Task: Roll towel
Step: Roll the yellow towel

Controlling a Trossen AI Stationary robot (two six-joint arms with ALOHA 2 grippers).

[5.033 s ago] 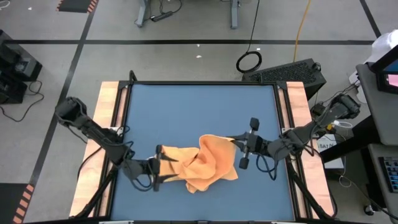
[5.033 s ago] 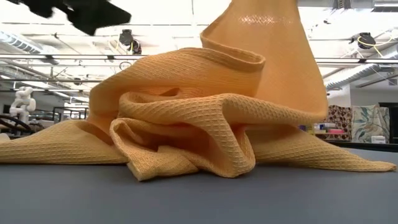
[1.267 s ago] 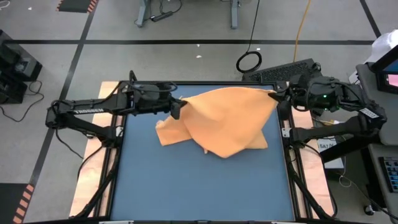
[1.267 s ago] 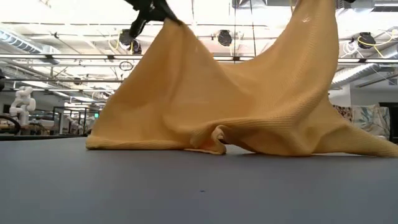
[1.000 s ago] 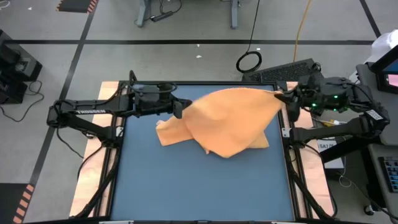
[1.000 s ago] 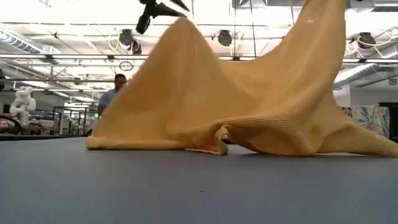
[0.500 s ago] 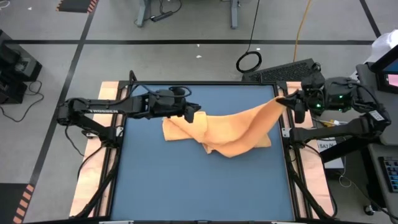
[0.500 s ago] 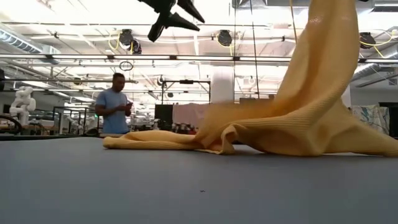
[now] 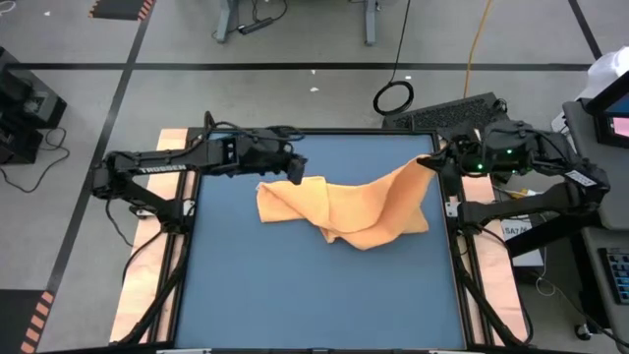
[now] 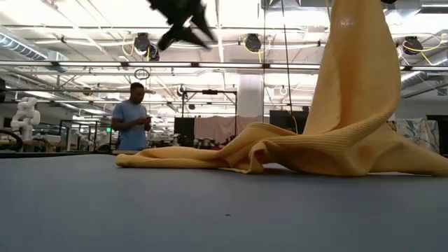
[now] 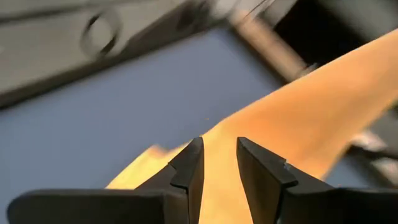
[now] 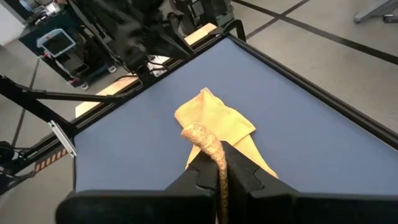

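Off the table's left side, a dark equipment rack [image 9: 25, 103] stands on the grey floor. Blue table [image 9: 295, 285] with wooden side rails. Left gripper [image 9: 293, 169] hangs above the towel's left end, near the far-left part of the mat; its jaws are parted and empty, cloth visible through the gap in the wrist view, no contact seen. White lettering on the left arm's link, too small to read. The towel [image 9: 344, 211] lies crumpled across the table's middle, long axis running left to right, low and flat at the left, rising at the right to a peak. Right gripper [image 9: 433, 159] at the far-right edge, jaws pressed on that raised corner, holding it up in a tall fold. Coiled cable [image 9: 393, 97] on the floor beyond. Person [image 10: 133, 117] stands far behind in the low view.
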